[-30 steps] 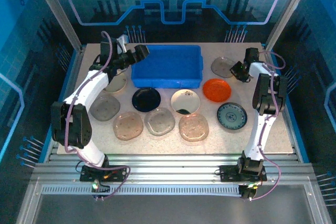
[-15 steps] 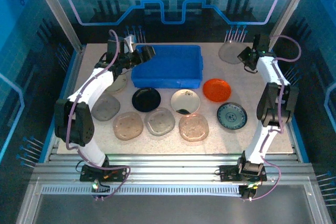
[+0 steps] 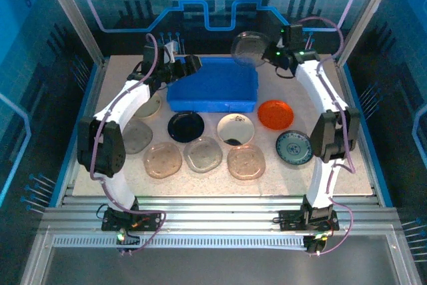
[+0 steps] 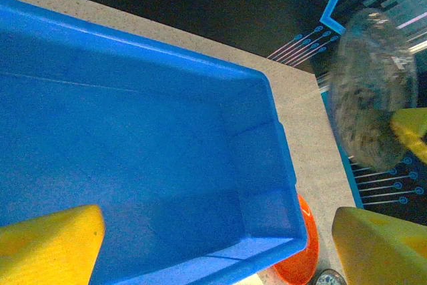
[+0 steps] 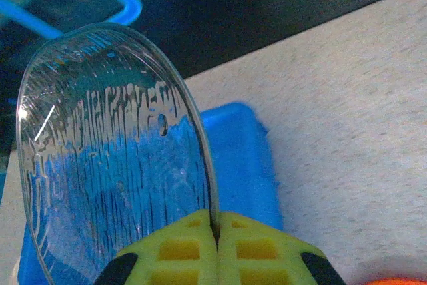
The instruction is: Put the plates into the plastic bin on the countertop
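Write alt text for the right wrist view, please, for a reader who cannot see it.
The right gripper is shut on the rim of a clear ribbed plate, held nearly on edge. Behind the plate lies a corner of the blue bin, with speckled beige countertop to the right.

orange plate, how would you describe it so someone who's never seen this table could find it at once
Start at the blue bin at the back of the countertop. Just off the bin's near right corner lies the orange plate, between a cream plate and a grey patterned plate. It is the only bright orange dish there.
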